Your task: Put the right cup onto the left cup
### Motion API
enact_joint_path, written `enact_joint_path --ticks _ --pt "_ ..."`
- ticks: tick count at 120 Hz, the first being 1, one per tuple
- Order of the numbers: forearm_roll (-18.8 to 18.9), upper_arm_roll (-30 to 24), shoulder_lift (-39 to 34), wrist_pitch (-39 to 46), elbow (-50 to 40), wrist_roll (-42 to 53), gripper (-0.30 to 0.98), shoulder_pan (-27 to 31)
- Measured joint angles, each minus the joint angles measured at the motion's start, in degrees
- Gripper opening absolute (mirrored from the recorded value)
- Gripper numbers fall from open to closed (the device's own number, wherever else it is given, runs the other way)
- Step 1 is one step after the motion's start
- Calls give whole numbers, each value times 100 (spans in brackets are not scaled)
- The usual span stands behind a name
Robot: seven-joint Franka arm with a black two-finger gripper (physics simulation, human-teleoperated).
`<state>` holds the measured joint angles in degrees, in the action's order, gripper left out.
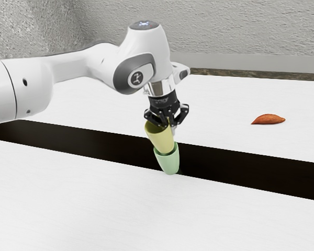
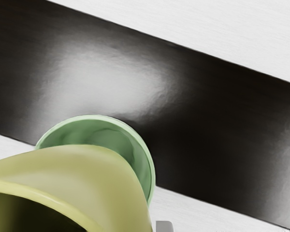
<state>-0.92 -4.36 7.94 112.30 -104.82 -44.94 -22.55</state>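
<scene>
Over the mouth of the pale green cup (image 1: 169,163), a yellow cup (image 1: 161,138) leans with its open end up and its narrow base at the green rim, perhaps just within; how deep it sits, I cannot tell. The black fingers (image 2: 164,226) appear closed on the yellow cup near its rim, a sensible hold, since it leaves the base free to enter the lower cup. The tilt probably needs straightening before lowering, or the green cup could be nudged over. That cup stands by the near edge of a dark band (image 1: 235,166) crossing the white desk (image 1: 94,209). Farther off, toward the exterior view's right, lies a reddish-brown sweet potato (image 1: 268,120), well apart from the work.
</scene>
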Motion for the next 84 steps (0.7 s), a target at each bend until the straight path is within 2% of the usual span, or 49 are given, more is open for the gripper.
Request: enact_joint_path --ticks 15,35,46,72,84 --pt "-41 2 6 6 -46 -38 -9 7" --pt "-85 6 13 19 -50 -62 27 15" --pt "-94 6 18 23 -50 -73 41 15" --pt "-75 6 -87 -8 22 -92 58 5" --pt "282 0 -304 -339 756 204 61 50"
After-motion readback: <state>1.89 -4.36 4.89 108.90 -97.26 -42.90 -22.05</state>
